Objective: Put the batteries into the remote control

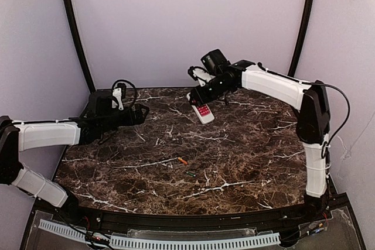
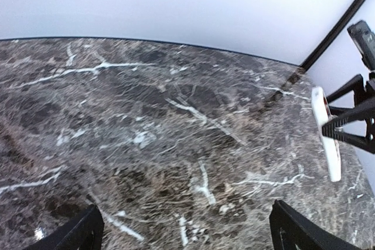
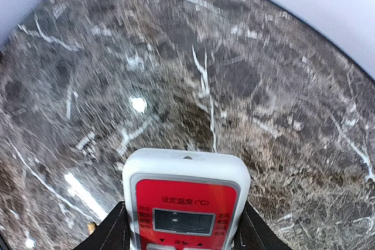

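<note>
Nearest the worktop's [image 1: 246, 162] front edge lay an orange battery [image 1: 183, 160] and a greenish battery [image 1: 191, 173], just apart. Farther back, the right tool [image 1: 198, 99] clasped the remote control [image 1: 203, 111] by its sides, red face up. The left tool [image 1: 137, 114] gaped wide, holding nothing.

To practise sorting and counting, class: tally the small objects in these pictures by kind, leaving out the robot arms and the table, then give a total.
Remote control: 1
Batteries: 2
Total: 3
</note>
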Controlling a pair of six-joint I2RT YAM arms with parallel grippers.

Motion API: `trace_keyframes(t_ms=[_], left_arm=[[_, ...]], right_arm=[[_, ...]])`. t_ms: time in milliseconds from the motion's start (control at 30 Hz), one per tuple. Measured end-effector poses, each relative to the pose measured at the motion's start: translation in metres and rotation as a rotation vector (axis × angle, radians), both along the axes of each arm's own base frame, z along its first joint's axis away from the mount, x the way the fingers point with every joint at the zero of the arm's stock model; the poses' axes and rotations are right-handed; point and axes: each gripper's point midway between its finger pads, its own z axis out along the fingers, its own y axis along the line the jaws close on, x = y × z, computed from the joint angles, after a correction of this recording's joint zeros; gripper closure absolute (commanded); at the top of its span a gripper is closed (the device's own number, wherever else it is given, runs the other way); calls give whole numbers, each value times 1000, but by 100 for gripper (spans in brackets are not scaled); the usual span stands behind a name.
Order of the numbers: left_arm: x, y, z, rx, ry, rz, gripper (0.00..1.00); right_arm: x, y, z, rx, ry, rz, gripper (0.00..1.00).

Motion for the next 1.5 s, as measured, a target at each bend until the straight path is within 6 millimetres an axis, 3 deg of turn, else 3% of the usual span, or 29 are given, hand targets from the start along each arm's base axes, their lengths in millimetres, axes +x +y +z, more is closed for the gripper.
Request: trace_keyframes(t_ms=[200,300,433,600,800,1000,1100,1233,1333,1500], left_arm=[[-14,-61,37,-101,-149,-192,10],[-25,-96,45,-130,-206,-282,11],[-37,-131,44,-131,-252,-367,13],[-37,-159,53,-158,-302,-410,20],[-21,-173,61,-190,-329,-390,29],[-9,-180,44,-188,-297,-360,40],[-6,-182,46,-189,-301,-351,49],[-3,-184,56,-197,-326,-339,67],[-4,-185,58,-187,-343,-343,80],[0,-176,61,-133,-382,-300,89]], right_arm=[[9,12,101,305,-160,-40,89],[4,15,122,407,-185,-48,89],[2,20,121,465,-181,-72,89],[-6,22,105,486,-154,-106,90],[-20,26,106,517,-161,-115,90],[-30,31,113,551,-182,-109,89],[-29,30,116,564,-196,-110,87],[-28,29,128,596,-227,-109,68],[-33,24,131,611,-238,-108,34],[-42,10,151,650,-245,-113,7]])
